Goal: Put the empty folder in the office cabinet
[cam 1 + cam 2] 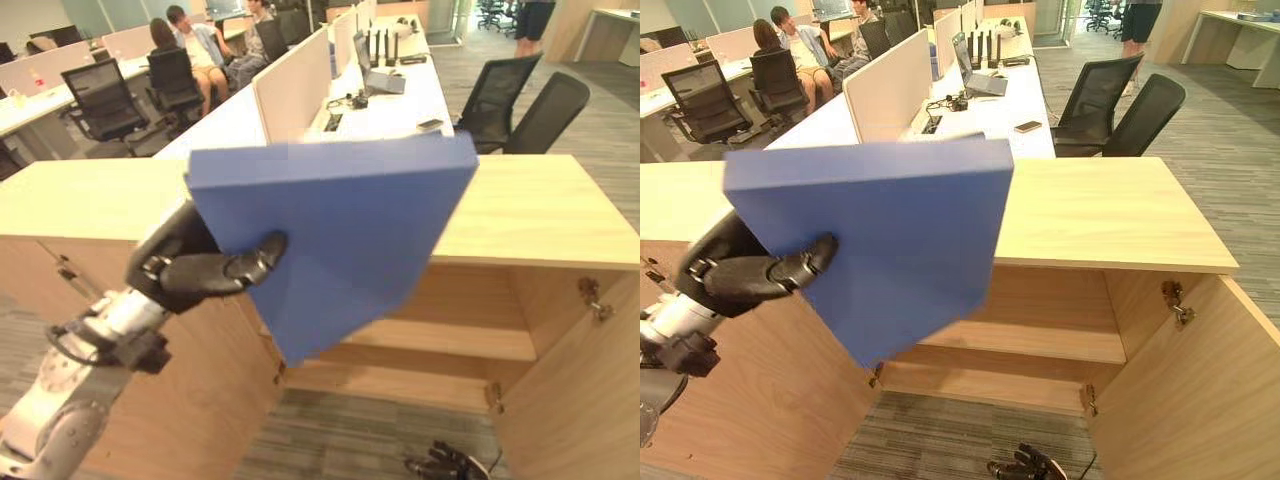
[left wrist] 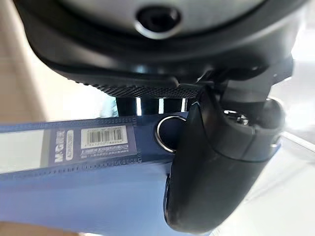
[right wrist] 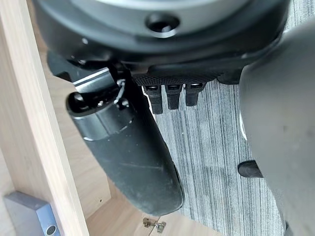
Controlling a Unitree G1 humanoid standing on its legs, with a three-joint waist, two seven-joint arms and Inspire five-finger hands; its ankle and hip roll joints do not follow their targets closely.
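Note:
A blue folder hangs tilted in the air in front of the wooden office cabinet, one corner pointing down toward the cabinet's opening. My left hand is shut on its left edge, thumb across the front face and fingers behind. In the left wrist view the folder's spine shows a label and a metal ring beside my thumb. The cabinet's doors stand open, with an inner shelf bare. My right hand hangs low near the carpet with relaxed fingers, holding nothing.
The right cabinet door swings out toward me, and the left door stands under my arm. Beyond the cabinet top are white desks with partitions, black office chairs and seated people.

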